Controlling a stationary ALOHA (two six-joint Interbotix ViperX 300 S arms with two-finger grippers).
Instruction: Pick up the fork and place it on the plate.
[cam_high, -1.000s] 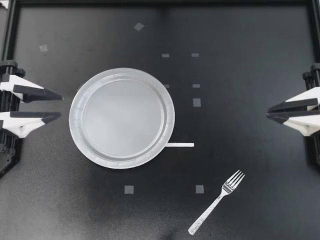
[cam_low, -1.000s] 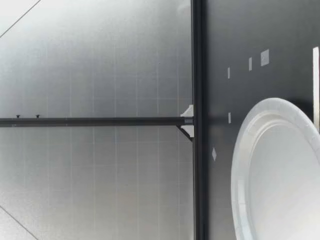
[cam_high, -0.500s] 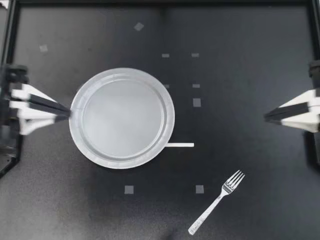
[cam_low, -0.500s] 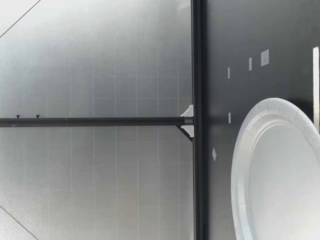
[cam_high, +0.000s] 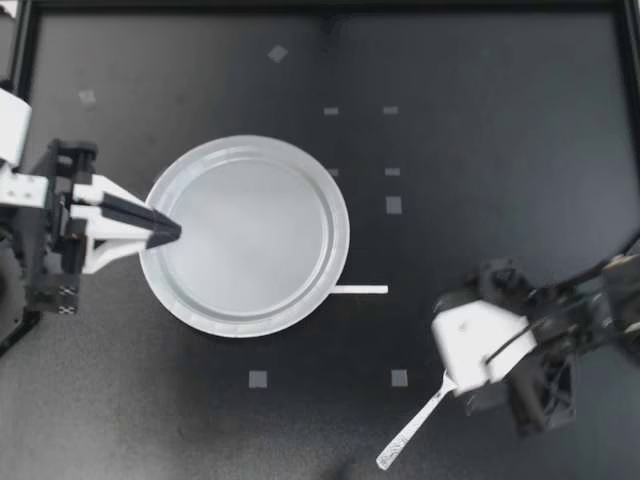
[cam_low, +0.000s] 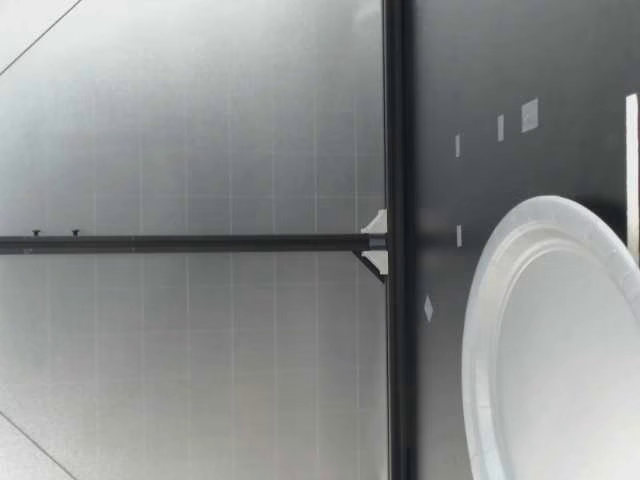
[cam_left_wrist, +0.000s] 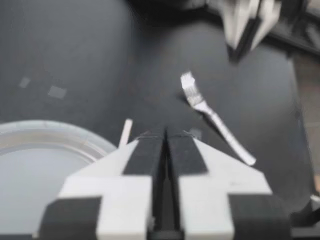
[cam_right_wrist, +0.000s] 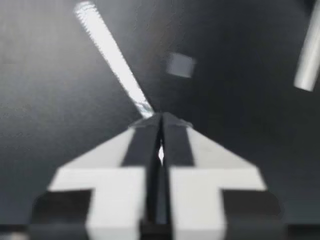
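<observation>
- Over the table, top view: left gripper (cam_high: 168, 232) hangs with its fingers pressed together, tips over the plate's (cam_high: 338, 215) rim, holding nothing. It is probably parked there to keep out of the way.
- Right gripper (cam_high: 455, 372) hovers above the fork's (cam_high: 412, 428) head and hides the tines. The handle lies flat on the table (cam_high: 520, 120), well apart from the plate. The fork is on this arm's side, so the pick likely falls to it.
- Low view: only the plate (cam_low: 480, 330) and a white stick show; no fork, no gripper.
- Left wrist view: closed fingers point across the plate's rim (cam_left_wrist: 60, 131) toward the fork (cam_left_wrist: 215, 120).
- Right wrist view: fingers closed to a slit, gripping nothing, and the fork handle (cam_right_wrist: 112, 50) runs ahead of the tips. The jaws would have to spread before any grasp.
</observation>
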